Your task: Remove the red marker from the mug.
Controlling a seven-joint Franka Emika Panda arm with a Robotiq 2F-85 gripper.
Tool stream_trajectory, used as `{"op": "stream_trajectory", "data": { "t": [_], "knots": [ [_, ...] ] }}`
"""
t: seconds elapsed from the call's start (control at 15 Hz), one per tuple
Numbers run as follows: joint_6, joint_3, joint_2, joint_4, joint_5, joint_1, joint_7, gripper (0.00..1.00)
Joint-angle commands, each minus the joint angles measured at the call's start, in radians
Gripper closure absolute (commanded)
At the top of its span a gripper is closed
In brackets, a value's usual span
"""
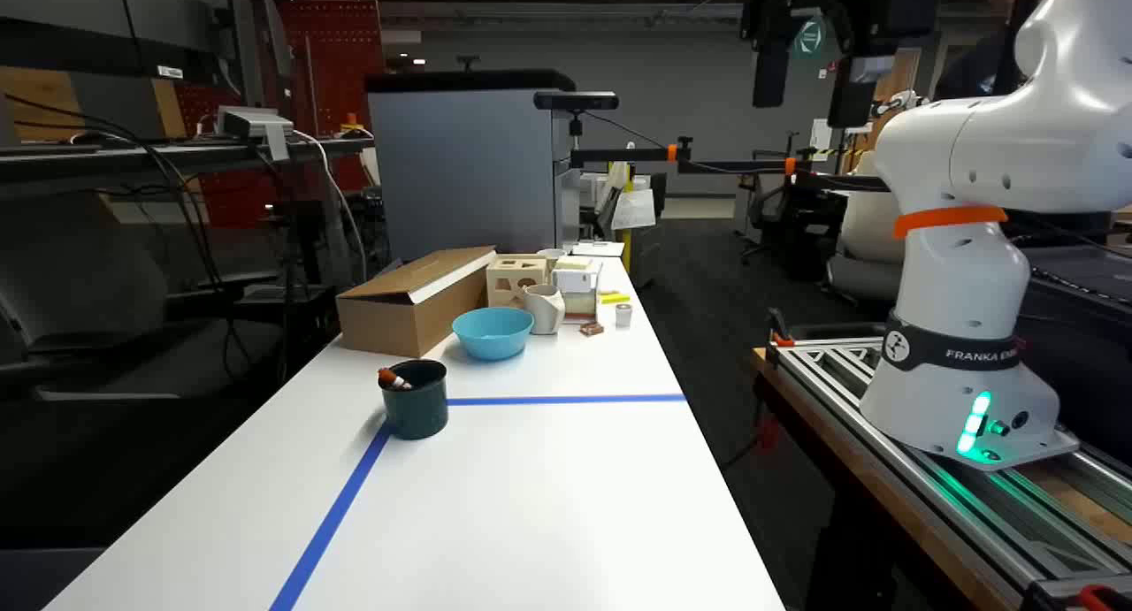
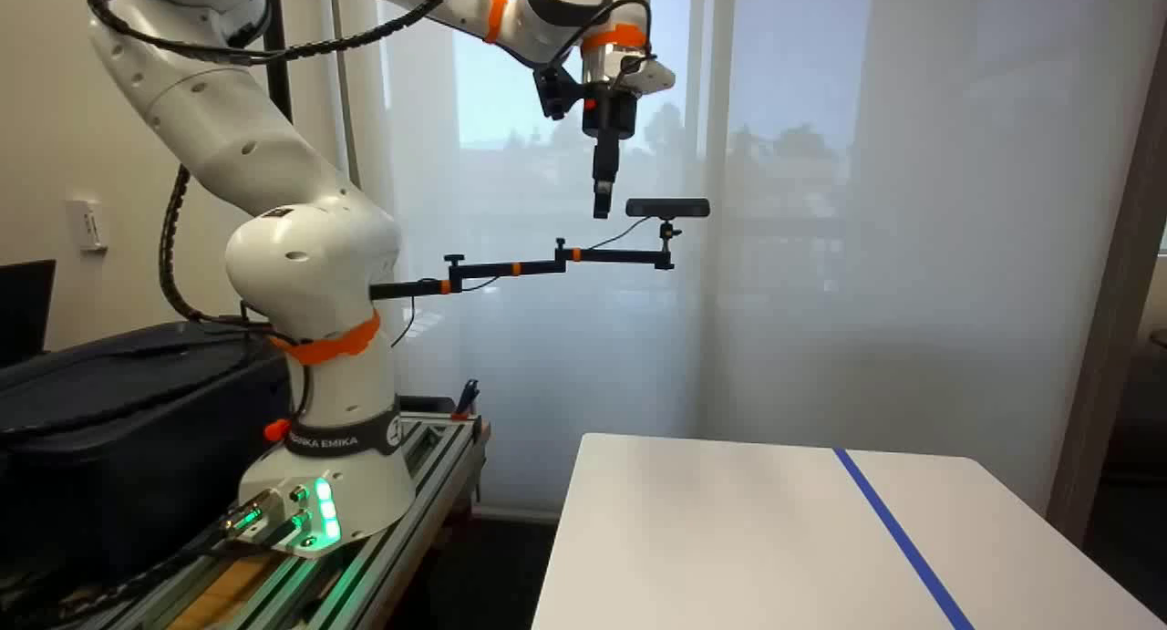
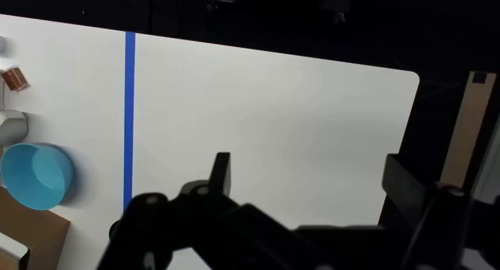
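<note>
With the gripper (image 3: pixel 306 166) wide and empty, I judged it best to draw the red marker (image 1: pixel 390 378), leaning in the dark teal mug (image 1: pixel 416 408) near the tabletop (image 1: pixel 548 505) edge opposite the robot base (image 1: pixel 929 403), straight up by its protruding end.

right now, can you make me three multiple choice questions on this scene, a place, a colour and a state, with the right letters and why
1. Where is the red marker?
A. On the floor
B. In the mug
C. In the cardboard box

2. What colour is the bowl?
A. Red
B. White
C. Light blue

3. How do the fingers stand?
A. Apart, holding nothing
B. Shut together
C. Clamped on the mug

1 B: its reddish end pokes out at the mug's rim in an exterior view.
2 C: its light blue wall shows in an exterior view and the wrist view.
3 A: the wrist view shows a gap between them, with nothing gripped.
</note>
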Motion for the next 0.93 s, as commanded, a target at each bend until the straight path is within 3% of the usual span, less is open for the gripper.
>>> {"op": "stream_trajectory", "data": {
  "t": [0.0, 0.73, 0.87],
  "knots": [
    [-0.001, -0.011, 0.004, 0.004, -0.007, 0.015, 0.008, 0.0],
    [-0.001, -0.011, 0.003, 0.01, -0.007, 0.015, 0.007, 0.0],
    [0.006, -0.038, 0.031, -0.002, 0.016, 0.017, -0.025, 0.0]
  ]
}}
